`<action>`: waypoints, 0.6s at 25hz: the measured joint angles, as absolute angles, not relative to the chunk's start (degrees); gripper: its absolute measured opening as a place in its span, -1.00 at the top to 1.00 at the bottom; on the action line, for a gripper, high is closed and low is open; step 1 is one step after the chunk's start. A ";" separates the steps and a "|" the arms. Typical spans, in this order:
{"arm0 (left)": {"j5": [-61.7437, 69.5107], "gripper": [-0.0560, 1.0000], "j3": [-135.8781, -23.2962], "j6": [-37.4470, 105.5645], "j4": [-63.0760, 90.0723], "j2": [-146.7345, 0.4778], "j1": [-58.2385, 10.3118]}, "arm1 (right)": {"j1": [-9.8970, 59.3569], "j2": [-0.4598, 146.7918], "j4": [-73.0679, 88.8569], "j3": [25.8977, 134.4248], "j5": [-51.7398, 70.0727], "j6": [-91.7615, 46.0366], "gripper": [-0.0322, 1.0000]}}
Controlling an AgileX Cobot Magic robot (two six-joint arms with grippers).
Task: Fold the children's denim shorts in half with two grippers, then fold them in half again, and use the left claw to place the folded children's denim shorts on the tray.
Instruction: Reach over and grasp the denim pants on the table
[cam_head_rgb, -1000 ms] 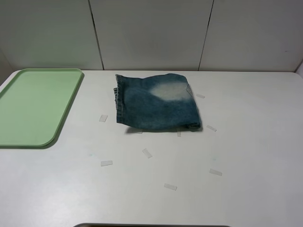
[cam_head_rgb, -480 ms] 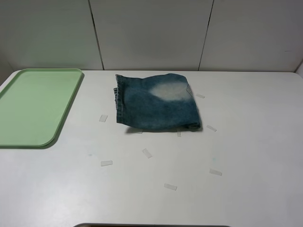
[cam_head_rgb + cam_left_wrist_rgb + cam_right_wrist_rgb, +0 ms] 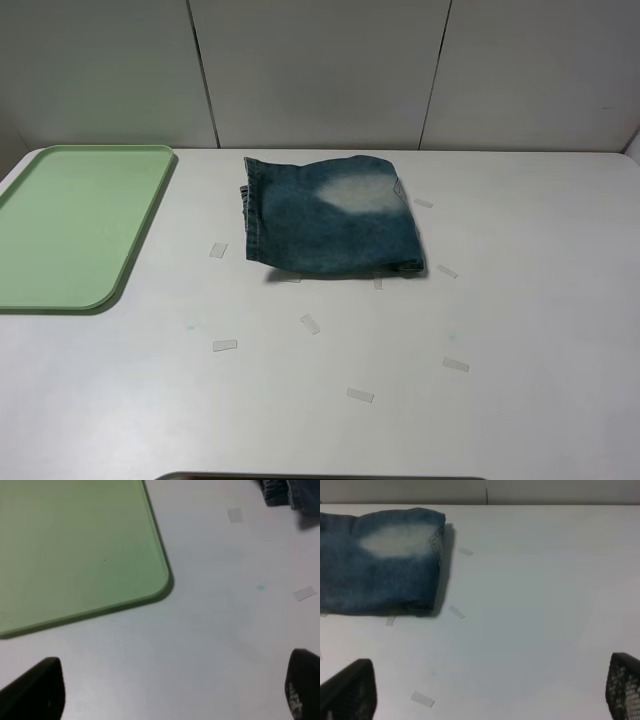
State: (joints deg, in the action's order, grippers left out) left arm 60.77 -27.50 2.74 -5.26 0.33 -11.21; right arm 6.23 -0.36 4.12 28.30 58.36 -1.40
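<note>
The children's denim shorts (image 3: 330, 215) lie folded on the white table, blue with a pale faded patch on top, a little behind the middle. They are seen again in the right wrist view (image 3: 380, 562), and one corner (image 3: 295, 492) shows in the left wrist view. The pale green tray (image 3: 70, 225) sits flat at the far left, with nothing on it; the left wrist view shows its rounded corner (image 3: 75, 545). Neither arm shows in the exterior high view. My left gripper (image 3: 170, 695) hangs open above the bare table beside the tray. My right gripper (image 3: 485, 692) is open too, off the shorts' hem side.
Several small clear tape strips (image 3: 311, 324) are scattered on the table (image 3: 540, 330) around the shorts. A grey panelled wall (image 3: 320, 70) closes the back edge. A dark edge (image 3: 320, 476) shows at the table's front.
</note>
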 joint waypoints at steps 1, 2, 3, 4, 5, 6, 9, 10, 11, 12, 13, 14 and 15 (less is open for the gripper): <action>60.77 -0.76 -27.50 2.74 -5.26 0.33 -11.21 | 6.23 -0.36 4.12 28.30 58.36 -1.35 -0.41; 60.77 -0.76 -27.50 2.74 -5.26 0.33 -11.21 | 6.23 -0.36 4.12 28.30 58.36 -1.35 -0.41; 60.77 -0.76 -27.50 2.74 -5.26 0.33 -11.21 | 6.23 -0.36 4.12 28.30 58.36 -1.35 -0.41; 60.77 -0.76 -27.50 2.74 -5.26 0.33 -11.21 | 6.23 -0.36 4.12 28.30 58.36 -1.35 -0.41; 60.77 -0.76 -27.50 2.74 -5.26 0.33 -11.21 | 6.23 -0.36 4.12 28.30 58.36 -1.35 -0.41; 60.77 -0.76 -27.50 2.74 -5.26 0.33 -11.21 | 6.23 -0.36 4.12 28.30 58.36 -1.35 -0.41; 60.77 -0.76 -27.50 2.74 -5.26 0.33 -11.21 | 6.23 -0.36 4.12 28.30 58.36 -1.35 -0.41; 60.77 -0.76 -27.50 2.74 -5.26 0.33 -11.21 | 6.23 -0.36 4.12 28.30 58.36 -1.35 -0.41; 60.77 -0.76 -27.50 2.74 -5.26 0.33 -11.21 | 6.23 -0.36 4.12 28.30 58.36 -1.35 -0.41; 60.77 -0.76 -27.50 2.74 -5.26 0.33 -11.21 | 6.23 -0.36 4.12 28.30 58.36 -1.35 -0.41; 60.77 -0.76 -27.50 2.74 -5.26 0.33 -11.21 | 6.23 -0.36 4.12 28.30 58.36 -1.35 -0.41; 60.77 -0.76 -27.50 2.74 -5.26 0.33 -11.21 | 6.23 -0.36 4.12 28.30 58.36 -1.35 -0.41; 60.77 -0.76 -27.50 2.74 -5.26 0.33 -11.21 | 6.23 -0.36 4.12 28.30 58.36 -1.35 -0.41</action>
State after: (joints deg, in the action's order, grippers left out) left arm 60.77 -27.50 2.74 -5.26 0.33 -11.21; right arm 6.23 -0.36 4.12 28.30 58.36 -1.35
